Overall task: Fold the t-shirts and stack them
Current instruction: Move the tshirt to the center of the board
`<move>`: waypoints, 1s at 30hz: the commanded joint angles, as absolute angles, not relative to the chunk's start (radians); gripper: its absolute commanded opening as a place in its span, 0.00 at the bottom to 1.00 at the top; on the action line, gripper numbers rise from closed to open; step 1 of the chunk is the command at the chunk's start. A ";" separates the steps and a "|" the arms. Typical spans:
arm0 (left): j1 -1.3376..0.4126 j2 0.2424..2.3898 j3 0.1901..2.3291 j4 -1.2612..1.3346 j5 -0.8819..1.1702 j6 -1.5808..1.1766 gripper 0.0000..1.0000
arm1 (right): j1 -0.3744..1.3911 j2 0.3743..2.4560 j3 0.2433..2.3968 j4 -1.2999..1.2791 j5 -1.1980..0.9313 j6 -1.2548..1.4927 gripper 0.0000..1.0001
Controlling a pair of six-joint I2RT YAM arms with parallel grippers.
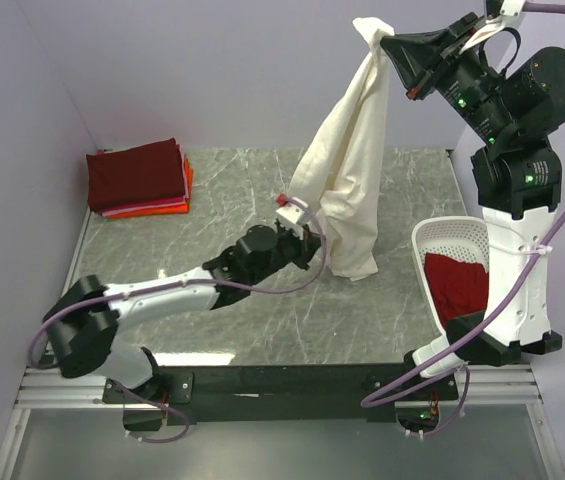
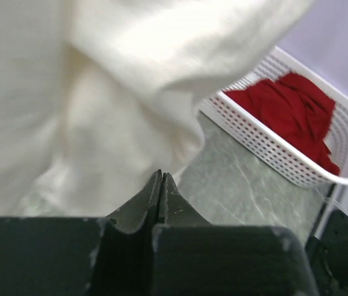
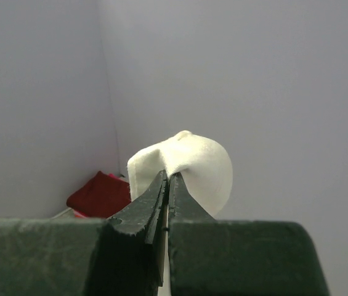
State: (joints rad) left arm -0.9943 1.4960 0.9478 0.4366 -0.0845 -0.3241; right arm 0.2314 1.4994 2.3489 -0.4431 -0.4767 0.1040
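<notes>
Right arm: The right gripper (image 1: 390, 42) holds the cream-white t-shirt (image 1: 347, 170) high over the table's 1 o'clock. Its jaws are clamped on a bunched corner of the cloth, and the garment hangs at full length.

Shirt's lie: The cloth falls in a twisted column. Its lower end appears to reach the table (image 1: 262, 310) just right of centre, and nothing of it lies flat yet.

Left arm: The left gripper (image 1: 310, 240) comes in low from 8 o'clock to the hanging shirt's lower edge, its jaws pressed together. Its wrist view shows no cloth between the tips, so whether they pinch a fold cannot be told.

Likely reason: A second hold near the hem would let both arms spread the shirt and lay it flat for folding.

Folded stack: The folded stack (image 1: 137, 180) sits at 10 o'clock, maroon on top of red and orange-pink layers. It is well apart from the hanging shirt, which leaves the middle of the table as working room.

Basket: At 4 o'clock, just beside the right arm's base, the white lattice basket (image 1: 452, 238) holds a crumpled red t-shirt (image 1: 457, 280), seemingly the next to be folded.

Progress: Judging by the stack, the job looks past halfway, with two shirts left.

Risk: Soft cloth held by a single corner could slip out.
</notes>
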 commanded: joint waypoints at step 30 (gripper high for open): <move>-0.989 0.635 0.750 -0.308 -0.422 -0.339 0.99 | 0.244 1.463 1.425 -0.597 -0.490 -0.258 0.71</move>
State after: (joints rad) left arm -0.9916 0.6022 0.6746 -0.2298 -0.4103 -0.3183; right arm 0.3496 1.5394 1.4826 -0.5598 -0.4522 -0.1699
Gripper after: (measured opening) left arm 0.981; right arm 0.696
